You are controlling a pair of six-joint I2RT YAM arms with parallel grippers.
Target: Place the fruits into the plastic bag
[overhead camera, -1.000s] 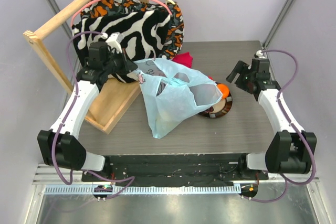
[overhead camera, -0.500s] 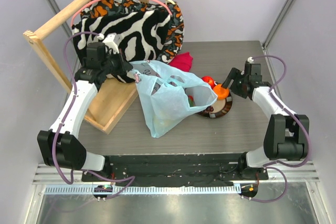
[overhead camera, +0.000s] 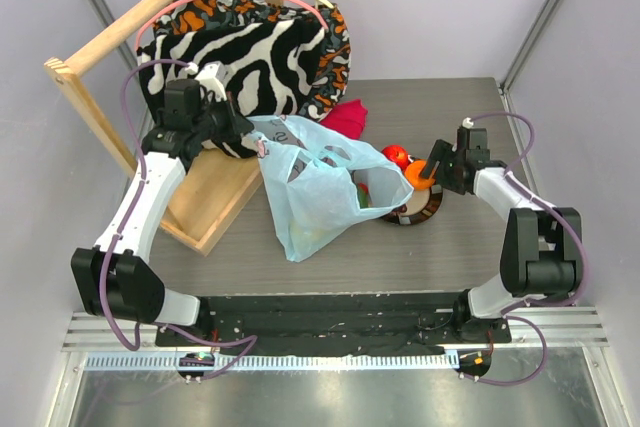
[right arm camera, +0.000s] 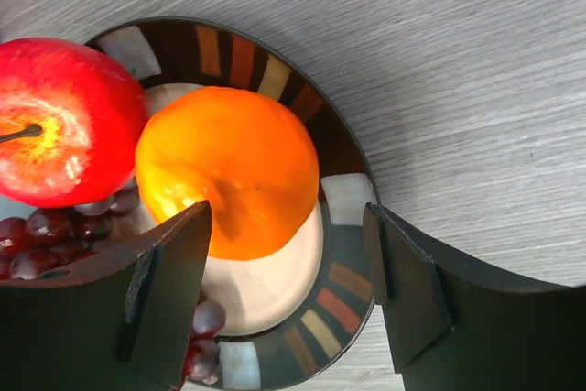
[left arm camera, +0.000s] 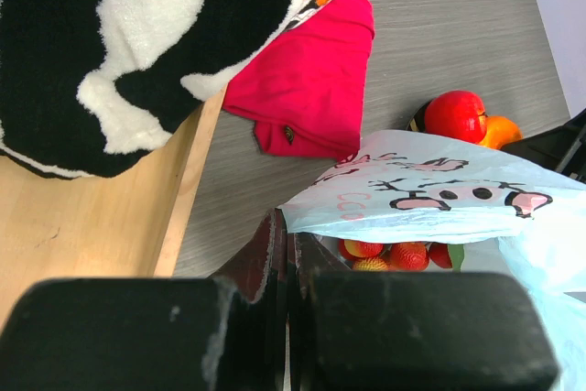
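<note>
The light-blue plastic bag (overhead camera: 318, 192) stands open on the table, and my left gripper (overhead camera: 250, 126) is shut on its upper left rim, holding the mouth up. In the left wrist view the bag (left arm camera: 439, 194) meets the closed gripper (left arm camera: 291, 226), with small red-yellow fruits (left arm camera: 389, 254) inside. My right gripper (overhead camera: 430, 169) hangs open low over the dark plate (overhead camera: 428, 209). In the right wrist view the gripper (right arm camera: 286, 226) straddles the lower edge of the orange (right arm camera: 229, 171). The red apple (right arm camera: 55, 121) and dark grapes (right arm camera: 41, 235) lie to its left on the plate (right arm camera: 352, 290).
A zebra-striped fabric (overhead camera: 250, 52) hangs from a wooden rack (overhead camera: 85, 97) at the back left, right behind my left gripper. A red cloth (overhead camera: 345, 115) lies on the table behind the bag. The table's right edge is close to my right arm.
My right gripper has moved down to the plate, now over the orange, its fingers slightly closer together. The left gripper shifted the bag's mouth slightly.
</note>
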